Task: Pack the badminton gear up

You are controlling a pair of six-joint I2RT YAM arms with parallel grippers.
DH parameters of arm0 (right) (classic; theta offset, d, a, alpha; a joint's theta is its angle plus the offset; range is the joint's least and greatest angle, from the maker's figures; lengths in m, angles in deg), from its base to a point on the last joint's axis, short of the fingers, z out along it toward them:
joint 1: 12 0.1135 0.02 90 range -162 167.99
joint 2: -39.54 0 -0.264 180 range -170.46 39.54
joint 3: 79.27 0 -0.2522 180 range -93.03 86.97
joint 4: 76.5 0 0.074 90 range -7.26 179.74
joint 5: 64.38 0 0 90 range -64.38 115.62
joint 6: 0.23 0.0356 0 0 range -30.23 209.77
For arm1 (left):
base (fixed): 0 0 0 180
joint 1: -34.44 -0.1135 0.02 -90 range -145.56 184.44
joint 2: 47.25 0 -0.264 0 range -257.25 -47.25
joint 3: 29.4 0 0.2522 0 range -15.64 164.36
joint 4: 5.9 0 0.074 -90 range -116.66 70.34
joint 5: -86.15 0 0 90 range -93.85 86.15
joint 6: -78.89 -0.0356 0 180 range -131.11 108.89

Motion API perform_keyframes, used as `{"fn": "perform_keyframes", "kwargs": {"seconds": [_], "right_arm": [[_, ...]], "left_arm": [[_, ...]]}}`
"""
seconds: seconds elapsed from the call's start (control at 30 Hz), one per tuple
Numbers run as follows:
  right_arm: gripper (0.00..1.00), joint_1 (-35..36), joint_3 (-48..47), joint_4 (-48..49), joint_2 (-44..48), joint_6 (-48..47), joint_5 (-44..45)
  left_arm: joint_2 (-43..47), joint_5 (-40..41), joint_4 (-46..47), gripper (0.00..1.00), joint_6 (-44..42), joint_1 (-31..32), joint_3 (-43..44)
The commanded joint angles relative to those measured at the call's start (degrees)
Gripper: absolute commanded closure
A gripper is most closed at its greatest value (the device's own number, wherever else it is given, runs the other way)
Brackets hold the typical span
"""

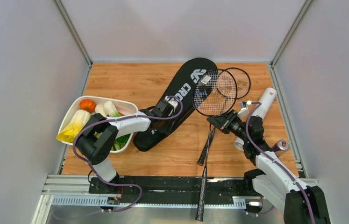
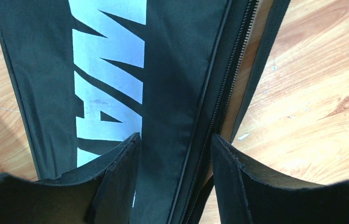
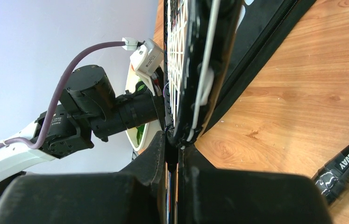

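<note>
The black CROSSWAY racket bag [image 1: 186,88] lies slanted on the wooden table, its zip [image 2: 219,102] partly undone. My left gripper [image 1: 170,103] hovers low over the bag's narrow part, open, its jaws [image 2: 176,137] straddling the zipped edge. My right gripper [image 1: 215,120] is shut on a racket [image 1: 214,93] at its throat [image 3: 172,137]. It holds the head [image 3: 181,56] face-up over the bag's wide end. A second racket's head [image 1: 238,81] lies behind, and its handle [image 3: 345,163] rests on the table. The long white tube [image 1: 263,102] lies at the right.
A white tray [image 1: 97,98] of toy vegetables stands at the left, beside the left arm. A red can [image 1: 282,145] stands at the right, near the right arm. Grey walls enclose the table on three sides. The held racket's handle [image 1: 201,205] reaches over the near rail.
</note>
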Motion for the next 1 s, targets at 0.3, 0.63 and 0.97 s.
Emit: {"fn": "perform_keyframes", "kwargs": {"seconds": [0.3,0.63,0.97], "right_arm": [[1.00,-0.52,0.97,3.50,1.50,0.95,-0.92],[1.00,-0.56,2.18,3.76,1.05,0.57,-0.82],[1.00,-0.55,3.90,3.04,-0.96,0.19,-0.45]], "left_arm": [[-1.87,2.85,3.97,0.48,-0.95,2.13,-0.88],[0.31,1.58,2.47,1.00,0.50,2.13,0.99],[4.26,-2.71,-0.56,1.00,6.71,2.14,4.59]]}}
